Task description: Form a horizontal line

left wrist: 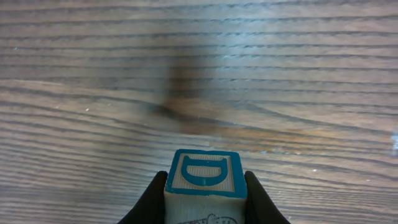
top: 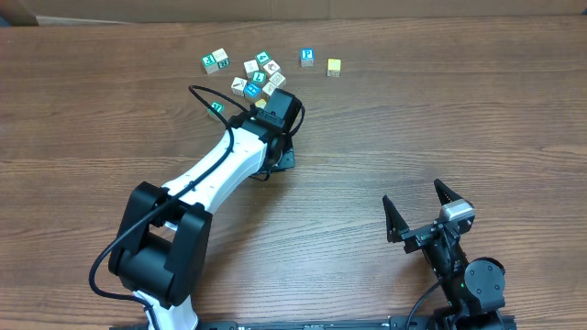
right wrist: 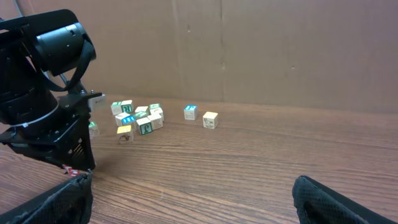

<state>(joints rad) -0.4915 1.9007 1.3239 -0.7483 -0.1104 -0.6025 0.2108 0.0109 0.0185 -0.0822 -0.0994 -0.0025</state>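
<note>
Left wrist view showed the left pincer [left wrist: 205, 198] clamped on the D cube [left wrist: 205, 177]. Its jaws pressed on two opposite side faces, and the face with the blue letter looked up over the bare wood of the bench [left wrist: 93, 74]. In the overhead view the right pincer [top: 411, 191] rested well apart from all the cubes, at the near right of the bench, with its jaws wide apart and nothing between them. No horizontal line was formed yet, as far as I could judge. A blue-and-white cube [top: 307, 57] and a yellow cube [top: 334, 67] stood near each other but not touching, to the right of the loose jumble [top: 257, 78], and the row will probably start in the clear space in front of the jumble. The cube seemed to be wooden, so I judged it light, stiff and not fragile, with smooth flat faces that give the jaws a good seat. The best hold was probably the one seen here — the middle of two parallel sides, not an edge or a corner, because a small cube held off its centre may turn. To bring it to touch its neighbours, the sides that face along the row should stay free.
</note>
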